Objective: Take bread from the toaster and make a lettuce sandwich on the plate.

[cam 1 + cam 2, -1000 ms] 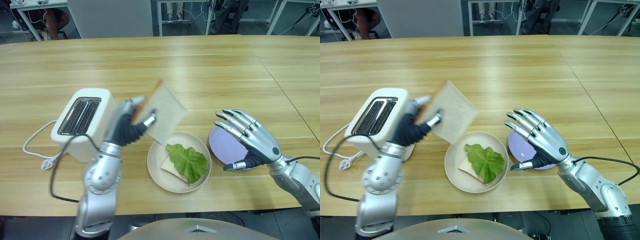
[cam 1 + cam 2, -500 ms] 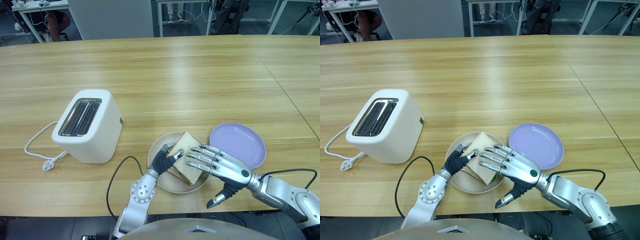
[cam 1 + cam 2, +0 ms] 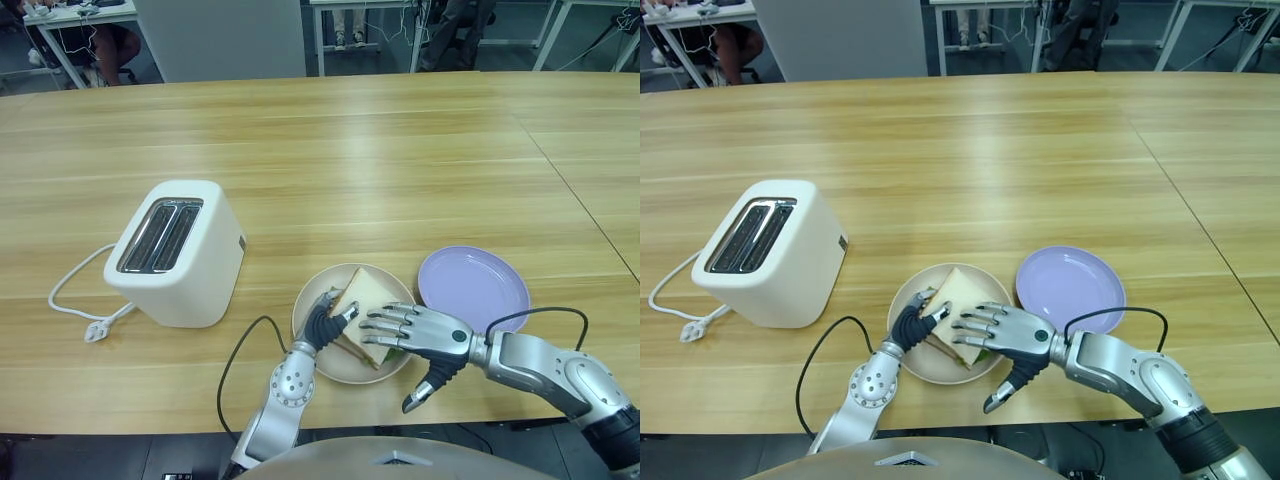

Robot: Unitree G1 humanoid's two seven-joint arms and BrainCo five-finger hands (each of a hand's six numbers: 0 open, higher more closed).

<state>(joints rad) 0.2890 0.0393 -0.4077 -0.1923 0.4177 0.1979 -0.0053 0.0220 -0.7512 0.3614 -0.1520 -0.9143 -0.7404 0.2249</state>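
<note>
A beige plate (image 3: 307, 303) sits at the near edge of the table with a sandwich on it. The top bread slice (image 3: 367, 299) lies tilted over the lettuce (image 3: 981, 353), of which just a green sliver shows under my right hand. My left hand (image 3: 324, 323) is at the slice's left edge, fingers closed on it. From the right, my right hand (image 3: 418, 329) lies with fingers spread flat over the slice's near right part. The white toaster (image 3: 176, 252) stands to the left, both slots empty.
A purple plate (image 3: 474, 286) lies right of the beige plate, close to my right forearm. The toaster's white cord and plug (image 3: 78, 305) trail to the left. A black cable (image 3: 243, 343) loops by my left arm. Behind all this the table is bare wood.
My left hand has lowered the bread slice from above the plate onto the lettuce. My right hand has moved left from over the purple plate onto the slice.
</note>
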